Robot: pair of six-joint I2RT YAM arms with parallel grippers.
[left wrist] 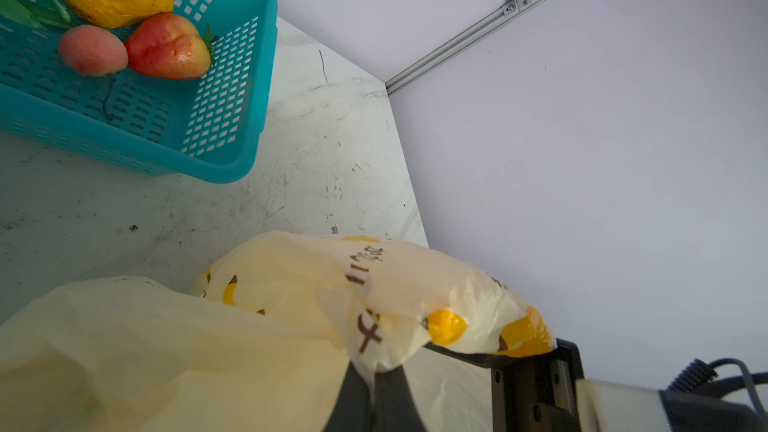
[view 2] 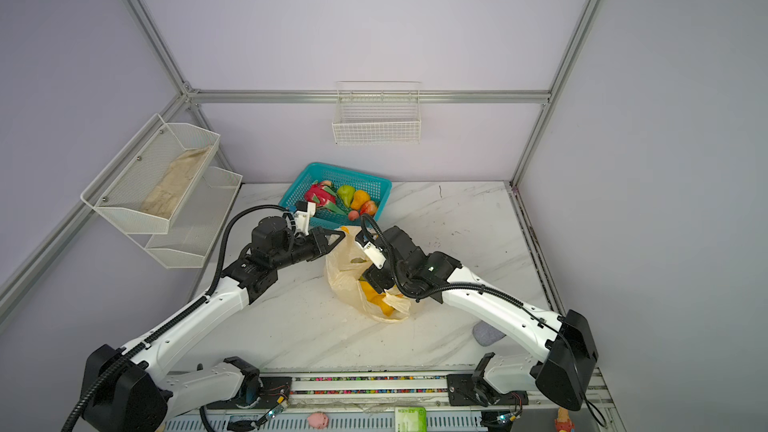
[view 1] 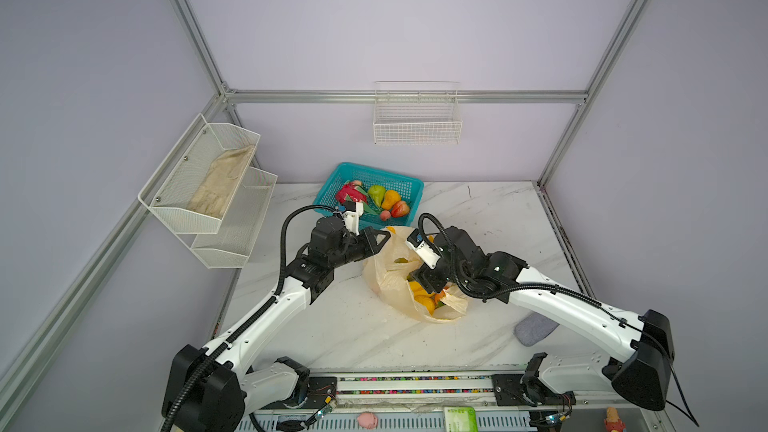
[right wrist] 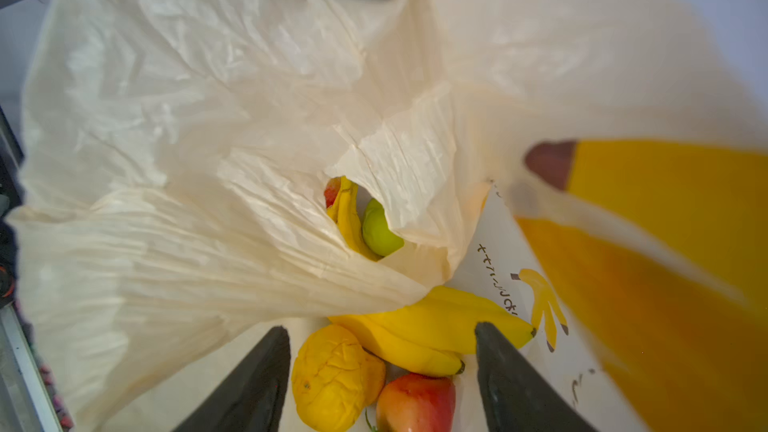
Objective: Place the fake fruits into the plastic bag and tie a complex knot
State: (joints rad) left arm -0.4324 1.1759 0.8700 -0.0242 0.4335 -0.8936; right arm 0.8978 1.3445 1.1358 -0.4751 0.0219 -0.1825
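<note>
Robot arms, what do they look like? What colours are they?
Both the left arm and right arm have smooth white shells with chunky black joints. A black ribbed cable runs along each one. The left pincer and right pincer have black, pointed, wedge-shaped fingers, with a white camera block beside each.

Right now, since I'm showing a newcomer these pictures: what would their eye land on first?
The pale plastic bag mid-table, its rim pinched up by the left gripper while the right gripper hangs open over the yellow bananas inside. Behind it, the teal basket by the back wall holds a red dragon fruit, a green pear and more.
</note>
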